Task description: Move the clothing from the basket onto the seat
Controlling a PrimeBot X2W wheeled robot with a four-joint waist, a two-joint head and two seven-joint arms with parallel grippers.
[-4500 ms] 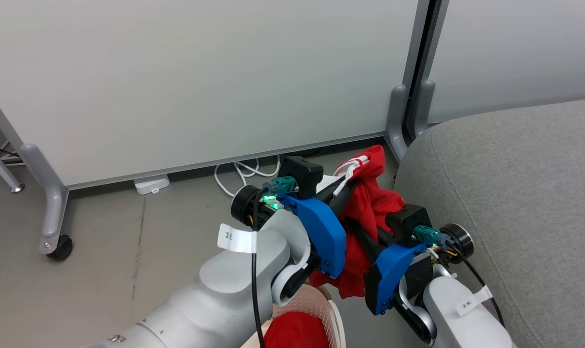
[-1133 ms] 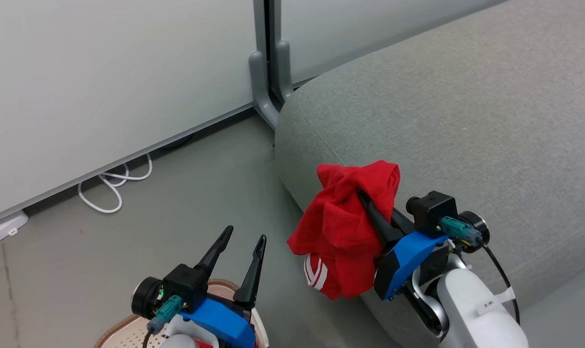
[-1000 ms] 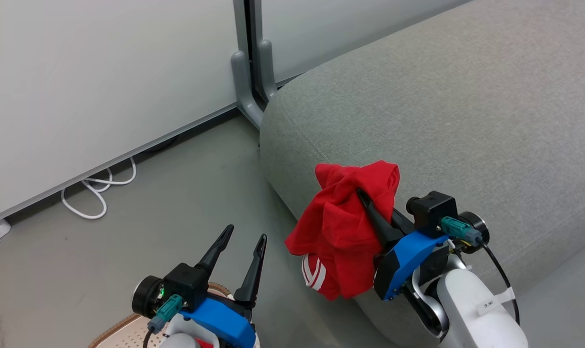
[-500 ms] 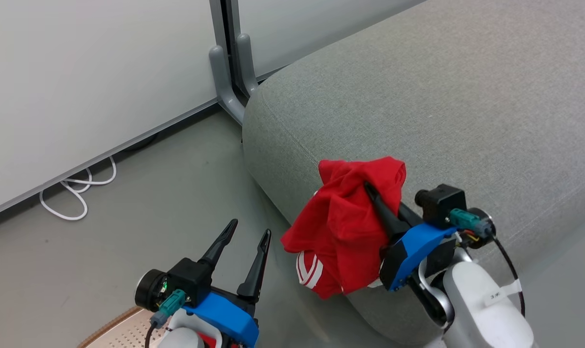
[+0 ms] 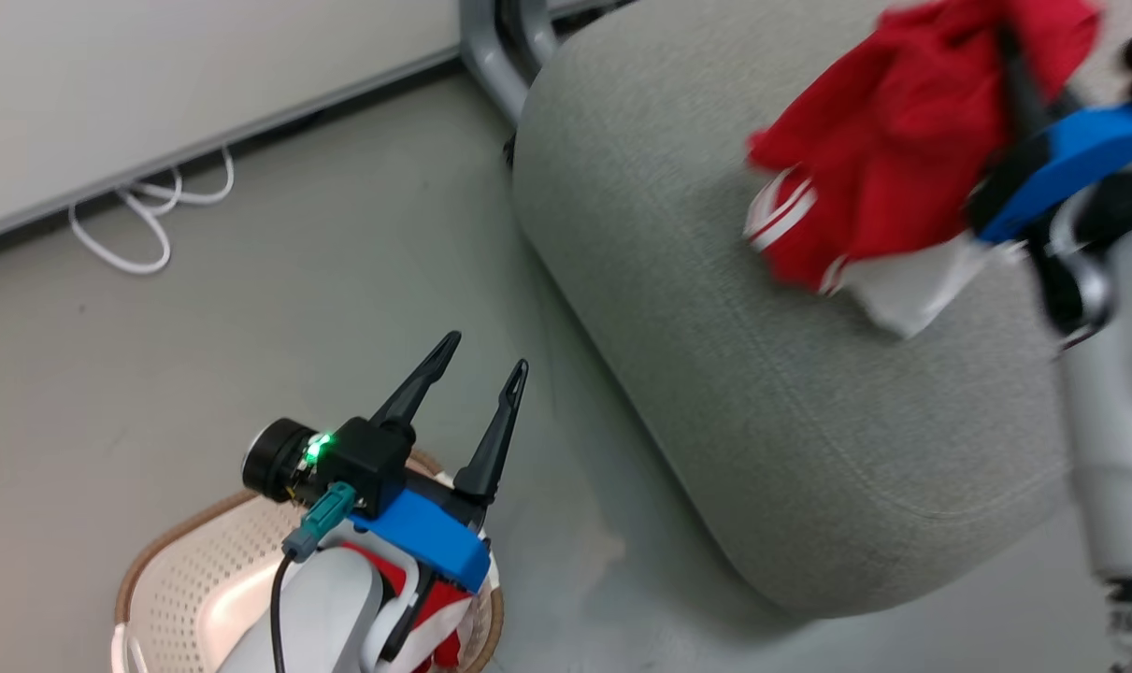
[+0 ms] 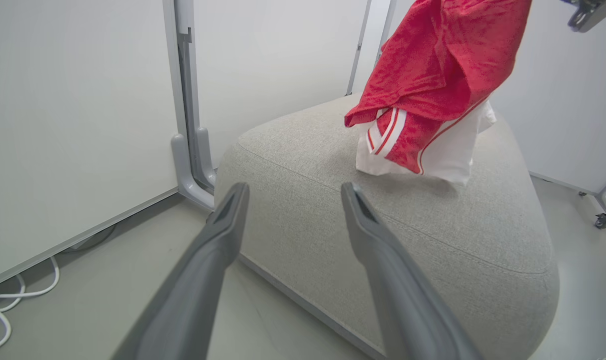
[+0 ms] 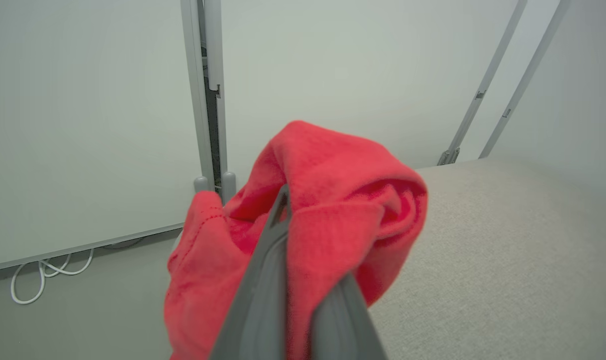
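My right gripper [image 7: 288, 200] is shut on a bright red piece of clothing [image 5: 902, 140] with white stripes and a white lining. It hangs bunched over the top of the light grey seat [image 5: 762, 374]. In the left wrist view the clothing [image 6: 433, 75] dangles with its white hem just above the seat [image 6: 383, 235]. My left gripper [image 5: 487, 350] stands open and empty above the cream basket [image 5: 154, 570] at the lower left. More red and white clothing [image 5: 439, 612] lies in the basket, partly hidden by my left arm.
White partition panels on grey posts [image 5: 495, 56] stand close behind the seat. A white cable [image 5: 145, 224] loops on the grey floor along the panels. A caster foot [image 6: 603, 220] stands beyond the seat's far end.
My right gripper has risen and carried the red clothing from the seat's front edge to above its top. The head view has tilted down, showing more of the basket. My left gripper has opened.
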